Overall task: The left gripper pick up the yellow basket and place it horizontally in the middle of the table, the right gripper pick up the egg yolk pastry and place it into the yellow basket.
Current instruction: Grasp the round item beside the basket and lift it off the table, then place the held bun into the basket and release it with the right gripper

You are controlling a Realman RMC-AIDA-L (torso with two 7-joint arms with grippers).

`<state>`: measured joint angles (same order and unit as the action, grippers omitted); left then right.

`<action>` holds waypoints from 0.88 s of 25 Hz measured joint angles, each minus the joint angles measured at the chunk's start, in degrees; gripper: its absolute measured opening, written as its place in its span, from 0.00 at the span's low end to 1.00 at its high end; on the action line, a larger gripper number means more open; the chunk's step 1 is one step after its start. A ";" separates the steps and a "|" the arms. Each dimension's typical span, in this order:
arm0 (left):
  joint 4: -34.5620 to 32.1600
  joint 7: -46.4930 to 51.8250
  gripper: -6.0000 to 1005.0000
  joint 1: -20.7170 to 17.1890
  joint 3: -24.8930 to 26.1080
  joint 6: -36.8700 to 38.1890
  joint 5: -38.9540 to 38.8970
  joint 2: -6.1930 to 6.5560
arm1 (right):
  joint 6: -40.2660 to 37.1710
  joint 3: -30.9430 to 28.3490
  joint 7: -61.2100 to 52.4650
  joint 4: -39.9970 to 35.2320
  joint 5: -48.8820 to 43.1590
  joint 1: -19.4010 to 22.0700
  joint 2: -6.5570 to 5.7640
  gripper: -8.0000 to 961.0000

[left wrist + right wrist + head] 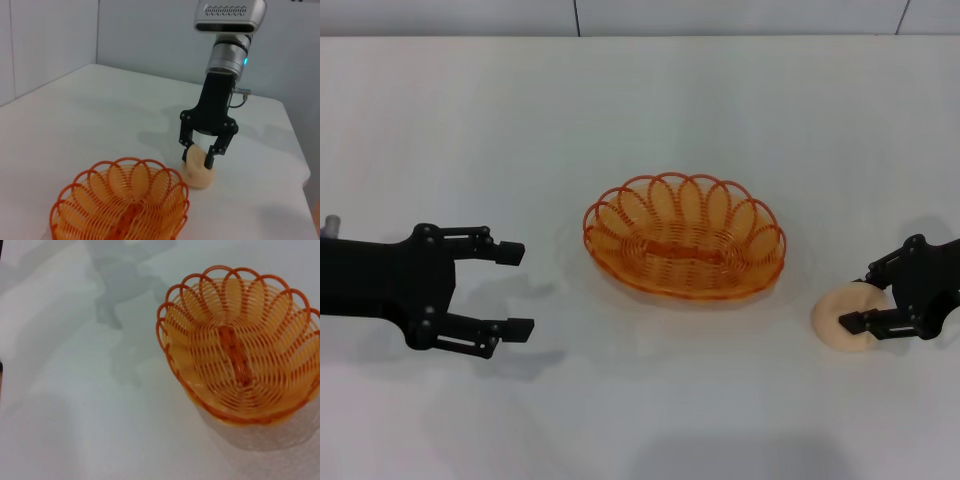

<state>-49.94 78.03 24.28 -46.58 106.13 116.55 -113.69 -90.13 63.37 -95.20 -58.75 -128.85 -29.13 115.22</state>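
The yellow basket (685, 245) lies lengthwise in the middle of the white table (640, 110), empty; it also shows in the left wrist view (122, 205) and the right wrist view (240, 350). My left gripper (524, 290) is open and empty, to the left of the basket and apart from it. The egg yolk pastry (828, 322) rests on the table to the right of the basket. My right gripper (858, 298) is down on it with a finger on each side, closed on the pastry (200, 177). The left wrist view shows this grip (197, 156).
The table's far edge meets a grey wall at the top of the head view. Bare white tabletop lies in front of the basket and between it and each gripper. The table's right edge (300, 165) runs close behind the right arm.
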 joint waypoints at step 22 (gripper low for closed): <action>-0.06 -1.81 0.87 0.40 0.01 0.28 0.46 -0.40 | -12.25 -13.68 0.57 -7.30 10.10 -4.06 0.03 0.22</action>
<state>-49.99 76.22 24.68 -46.57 106.42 117.00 -114.09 -102.38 49.68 -94.63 -66.06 -118.75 -33.19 115.25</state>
